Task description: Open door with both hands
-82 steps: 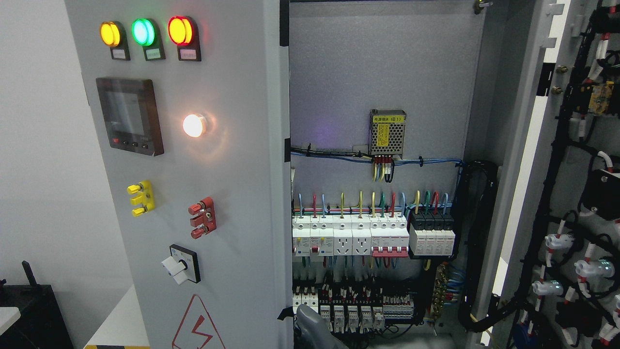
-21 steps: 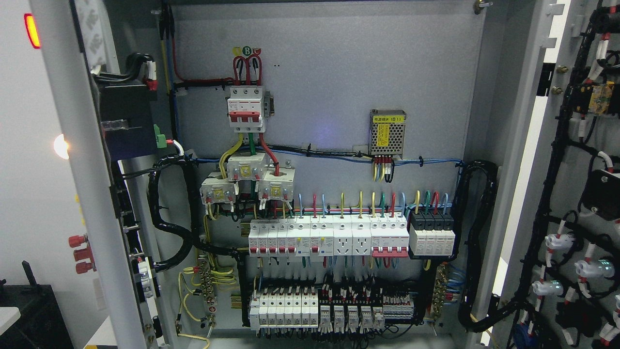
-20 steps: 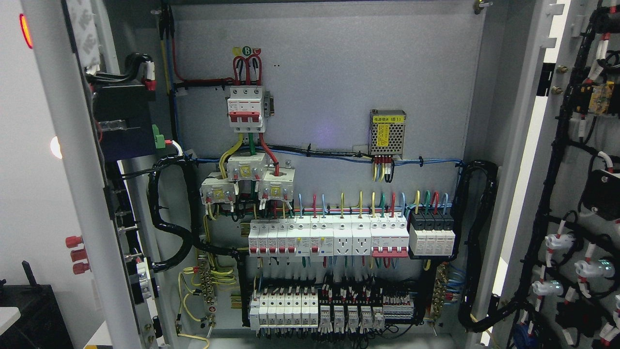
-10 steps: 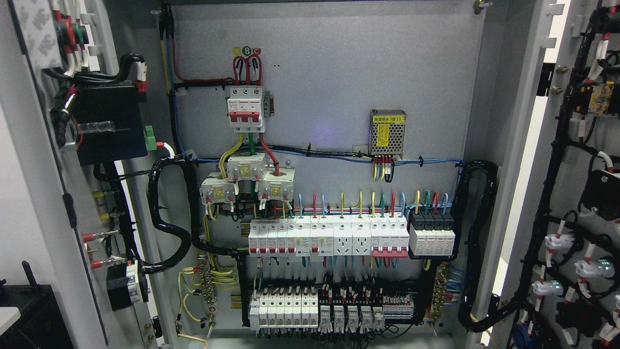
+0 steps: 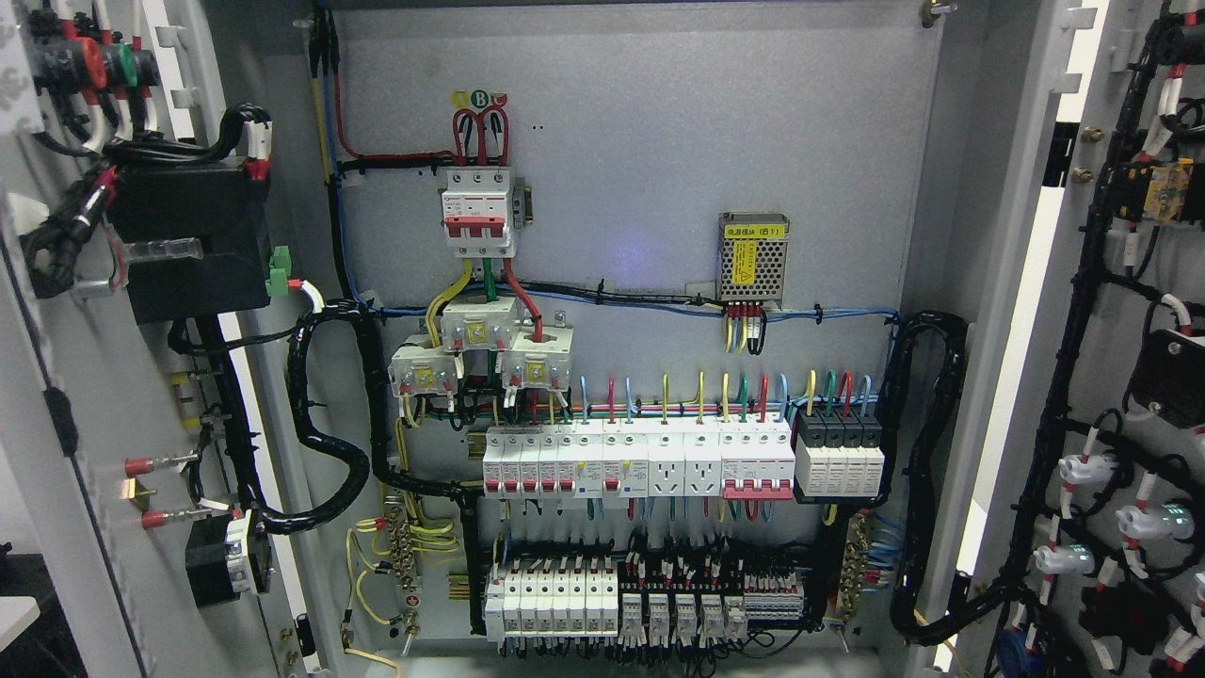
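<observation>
The grey electrical cabinet stands with both doors swung wide. The left door (image 5: 122, 395) shows its inner face at the picture's left, with a black box and wiring on it. At the far right the right door (image 5: 1111, 311) also shows its inner side, covered in black cable bundles. Between them lies the back panel (image 5: 659, 141) with rows of white breakers (image 5: 640, 461). Neither of my hands nor any arm shows in the head view.
A small metal power supply (image 5: 752, 256) with a yellow label sits mid-panel. A thick black cable loom (image 5: 325, 405) runs from the left door into the cabinet. A dark object (image 5: 24, 584) shows at the lower left, beyond the left door.
The left door has swung from half shut, its lamp-covered front facing me, to wide open with its inner side in view. A grey hand at the bottom edge has gone from view.
</observation>
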Available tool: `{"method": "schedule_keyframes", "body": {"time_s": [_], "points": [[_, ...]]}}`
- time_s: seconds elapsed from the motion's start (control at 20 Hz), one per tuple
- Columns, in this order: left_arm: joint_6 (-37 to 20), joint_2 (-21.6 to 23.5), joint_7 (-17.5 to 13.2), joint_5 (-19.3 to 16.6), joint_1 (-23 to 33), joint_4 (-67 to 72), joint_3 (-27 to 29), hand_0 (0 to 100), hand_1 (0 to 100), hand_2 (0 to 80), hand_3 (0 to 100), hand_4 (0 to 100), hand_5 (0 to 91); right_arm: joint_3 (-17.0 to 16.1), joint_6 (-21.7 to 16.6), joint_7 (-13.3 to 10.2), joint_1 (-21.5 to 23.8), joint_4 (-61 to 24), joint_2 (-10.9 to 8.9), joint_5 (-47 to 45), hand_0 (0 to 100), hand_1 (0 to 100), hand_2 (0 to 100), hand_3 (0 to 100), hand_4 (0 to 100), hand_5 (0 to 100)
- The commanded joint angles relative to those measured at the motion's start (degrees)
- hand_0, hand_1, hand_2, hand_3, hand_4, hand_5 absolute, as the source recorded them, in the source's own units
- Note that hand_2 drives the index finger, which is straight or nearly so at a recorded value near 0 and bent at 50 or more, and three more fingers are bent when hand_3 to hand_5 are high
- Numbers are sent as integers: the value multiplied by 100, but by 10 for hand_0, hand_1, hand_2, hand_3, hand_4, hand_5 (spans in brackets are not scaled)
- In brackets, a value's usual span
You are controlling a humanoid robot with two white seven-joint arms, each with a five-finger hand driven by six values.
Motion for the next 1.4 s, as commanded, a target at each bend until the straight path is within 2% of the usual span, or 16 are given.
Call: {"method": "schedule_keyframes", "body": {"time_s": [0.0,0.15,0.3,0.65,1.1,1.25,1.35], "points": [[-5,-1,1,0,-79,0,-8,0,0,0,0,33,0,155,-1,-5,-24,94,59,13,0,0,0,0,0,0],[4,-1,1,0,-79,0,1,0,0,0,0,32,0,155,52,-5,-33,164,156,22,0,0,0,0,0,0],[4,-1,-8,0,-79,26,0,0,0,0,0,33,0,138,52,-5,-24,173,156,22,0,0,0,0,0,0],[-5,-1,-8,0,-79,-17,-8,0,0,0,0,33,0,-11,43,-67,20,419,24,329,0,0,0,0,0,0],[-31,-10,1,-87,-62,-446,-70,0,0,0,0,33,0,-854,-45,-93,652,437,-555,707,0,0,0,0,0,0],[-22,-27,-104,-237,174,-1105,-140,0,0,0,0,33,0,-1084,-80,-93,1030,402,-854,760,0,0,0,0,0,0],[-22,-36,-131,-281,490,-1824,-323,0,0,0,0,33,0,-1294,-89,-224,1293,384,-995,970,0,0,0,0,0,0]]}}
